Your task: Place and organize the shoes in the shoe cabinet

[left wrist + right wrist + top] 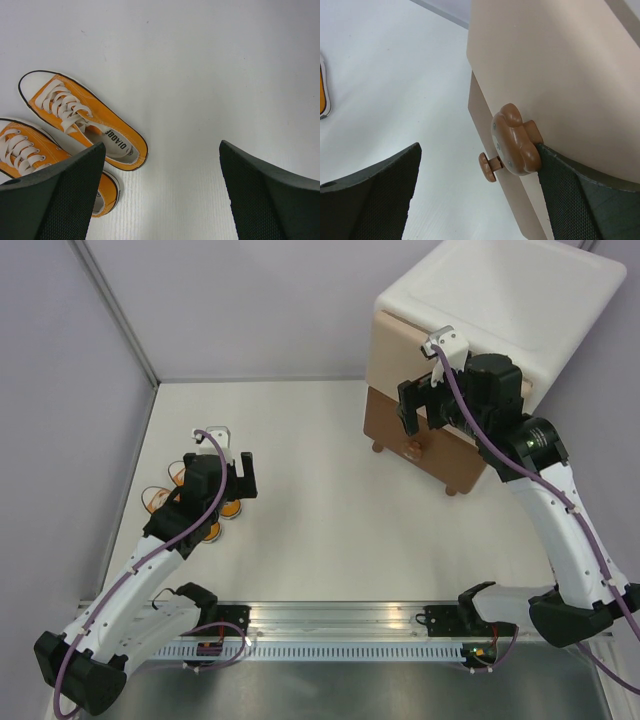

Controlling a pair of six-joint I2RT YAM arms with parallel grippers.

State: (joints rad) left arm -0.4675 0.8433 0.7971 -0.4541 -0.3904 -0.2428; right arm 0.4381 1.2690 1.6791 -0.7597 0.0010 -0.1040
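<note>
we hold our left gripper (162, 197) wide open and empty, the two orange shoes (85, 120) lying on the table (225, 75) just ahead by its left finger (60, 200). our right gripper (479, 190) gapes equally wide, gripping nothing, the bear knob (515, 140) of the shoe cabinet (500, 300) just beside its right finger (585, 200).

bench (210, 75): white, matt, fine ribbed grain up close. orange shoes (85, 120): canvas cloth, matt weave. laces (60, 102): flat woven, off-white. toe cap (32, 82): smooth white rubber, slight sheen. left fingers (60, 200) and right fingers (370, 195): black pads, coarse mesh-like texture, matt. cabinet top (510, 300): smooth white, satin, looks plastic. upper drawer front (560, 65): beige, smooth, matt. knob (515, 142): brown, smooth moulded plastic look, soft gloss. arm shells (565, 530): white glossy plastic. rail (340, 618) at near edge: bare brushed metal.
</note>
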